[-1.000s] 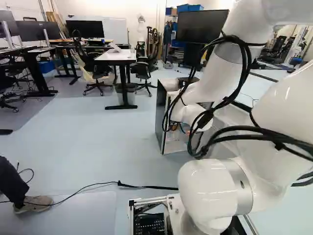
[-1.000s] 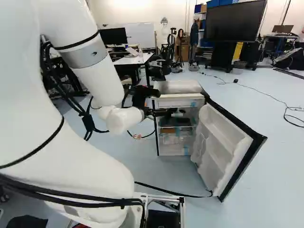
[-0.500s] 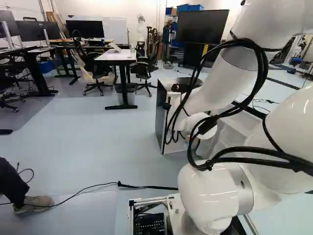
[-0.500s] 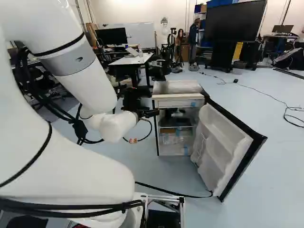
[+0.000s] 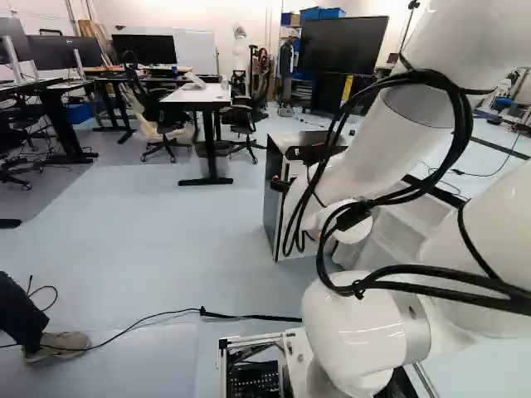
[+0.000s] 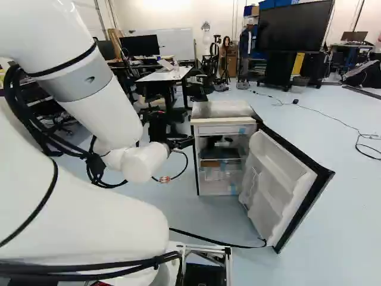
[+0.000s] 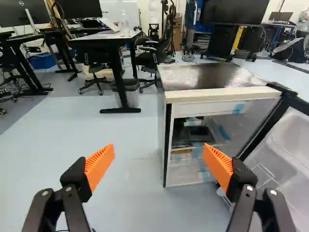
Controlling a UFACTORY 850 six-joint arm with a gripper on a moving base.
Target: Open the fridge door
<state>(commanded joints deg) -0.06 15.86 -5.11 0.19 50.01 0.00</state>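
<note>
fridge door, standing wide open beside its cabinet; my gripper, fingers spread wide, holding nothing; hazard: a careless sideways sweep could knock the door closed.

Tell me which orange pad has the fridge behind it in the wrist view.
The pad toward the open fridge door; the other pad has only floor behind it.
</note>
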